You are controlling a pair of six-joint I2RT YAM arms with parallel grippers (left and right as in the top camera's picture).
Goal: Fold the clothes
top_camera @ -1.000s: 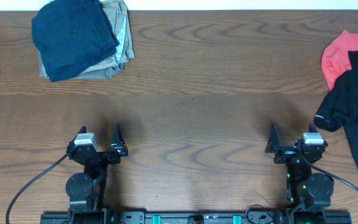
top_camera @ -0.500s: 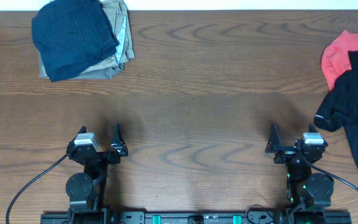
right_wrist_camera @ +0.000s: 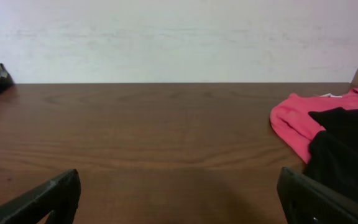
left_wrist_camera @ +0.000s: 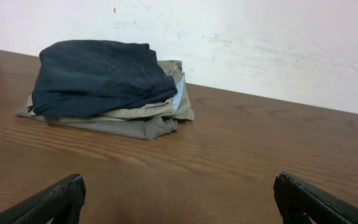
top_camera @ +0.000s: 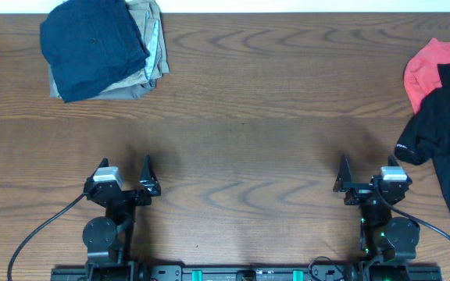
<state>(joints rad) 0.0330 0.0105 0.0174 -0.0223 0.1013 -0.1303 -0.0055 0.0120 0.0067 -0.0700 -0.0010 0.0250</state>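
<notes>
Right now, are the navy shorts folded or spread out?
Folded. The navy shorts lie as a compact bundle on top of the khaki garment, with no legs spread across the table.

The dark navy shorts are seen folded into a compact bundle, laid flat on top of a khaki garment at the far left corner of the table.

A dark brown wood-grain tabletop runs up to a plain white wall marked with faint grey scuffs, evenly lit.
</notes>
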